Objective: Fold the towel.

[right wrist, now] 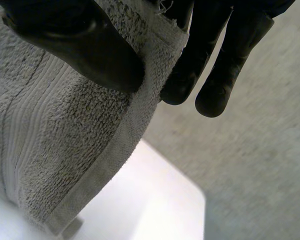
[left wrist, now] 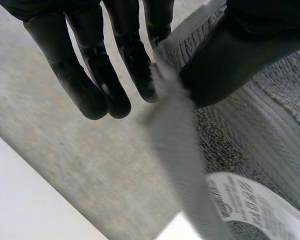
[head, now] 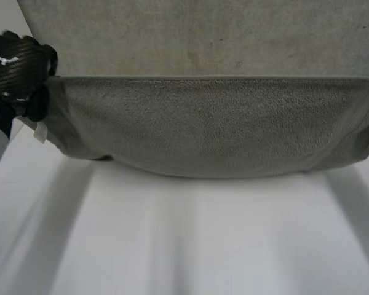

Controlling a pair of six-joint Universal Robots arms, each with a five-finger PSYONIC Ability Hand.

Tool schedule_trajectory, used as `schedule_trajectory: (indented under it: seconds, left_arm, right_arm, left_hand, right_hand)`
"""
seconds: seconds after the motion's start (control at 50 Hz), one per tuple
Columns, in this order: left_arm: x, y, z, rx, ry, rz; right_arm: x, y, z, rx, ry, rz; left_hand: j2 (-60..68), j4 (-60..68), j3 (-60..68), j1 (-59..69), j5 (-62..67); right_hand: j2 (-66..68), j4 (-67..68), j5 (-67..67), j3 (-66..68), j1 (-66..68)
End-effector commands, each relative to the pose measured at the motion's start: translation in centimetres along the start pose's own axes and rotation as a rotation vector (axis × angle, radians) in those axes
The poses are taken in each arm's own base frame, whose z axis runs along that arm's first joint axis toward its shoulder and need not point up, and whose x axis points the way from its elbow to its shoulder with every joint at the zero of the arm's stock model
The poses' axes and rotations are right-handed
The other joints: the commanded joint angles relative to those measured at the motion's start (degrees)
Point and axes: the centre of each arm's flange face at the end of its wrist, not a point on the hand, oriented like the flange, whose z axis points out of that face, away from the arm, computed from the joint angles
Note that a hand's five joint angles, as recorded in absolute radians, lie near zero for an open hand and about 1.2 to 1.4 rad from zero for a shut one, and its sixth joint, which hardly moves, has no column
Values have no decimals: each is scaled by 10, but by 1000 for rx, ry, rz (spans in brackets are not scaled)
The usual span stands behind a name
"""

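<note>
We find the towel [head: 215, 126] hanging across the upper frame, above the table [head: 190, 239]. The left hand [head: 18, 61], upper left, pinches one corner; the right hand [right wrist: 80, 50] pinches the opposite one. We advise level travel, equal tension and aligned edges.

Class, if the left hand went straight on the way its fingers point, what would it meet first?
Likely the flat part of the towel below the left hand; depth is unclear.

Towel [head: 215, 129] on table [head: 203, 246], left hand [left wrist: 95, 80] at its left corner
</note>
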Motion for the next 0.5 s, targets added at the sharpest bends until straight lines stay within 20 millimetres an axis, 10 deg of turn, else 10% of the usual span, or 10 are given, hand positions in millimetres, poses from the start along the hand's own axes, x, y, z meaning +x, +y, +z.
schedule_trajectory:
  seconds: [0.02, 0.28, 0.4, 0.5]
  left_arm:
    - [28, 53, 17, -166, 128, -26]
    - [46, 98, 50, -279, 193, -42]
    - [22, 49, 103, -81, 112, -21]
    - [-2, -35, 115, 228, 16, -108]
  right_arm:
    - [-21, 36, 26, -213, -180, -36]
    - [-54, 74, 72, -344, -287, -89]
    - [-43, 25, 112, -86, -150, -162]
    - [-37, -31, 124, 236, 14, -134]
  left_hand:
    - [-72, -73, -86, -37, -152]
    - [-72, -73, -86, -37, -152]
    - [-72, -73, -86, -37, -152]
    - [-72, -73, -86, -37, -152]
  right_hand:
    - [48, 30, 33, 34, 36]
    - [48, 30, 33, 34, 36]
    - [48, 30, 33, 34, 36]
    - [48, 30, 33, 34, 36]
